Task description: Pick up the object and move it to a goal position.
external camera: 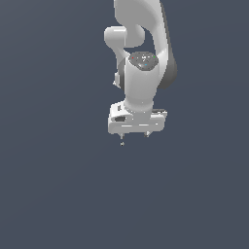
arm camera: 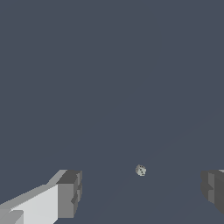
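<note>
Object (arm camera: pixel 141 170): a small pale speckled lump, seen in the wrist view between the two fingers and touching neither, lying apart from both on the dark grey table (arm camera: pixel 109 78). In the exterior view it is a tiny speck (external camera: pixel 122 143) just below centre of the frame, right under the gripper (external camera: pixel 134 134). Jaws are spread wide and grasp nothing, one grey pad (arm camera: pixel 70 194) and the other well apart. Arm (external camera: pixel 141 53) comes down from the top centre of the exterior view.
</note>
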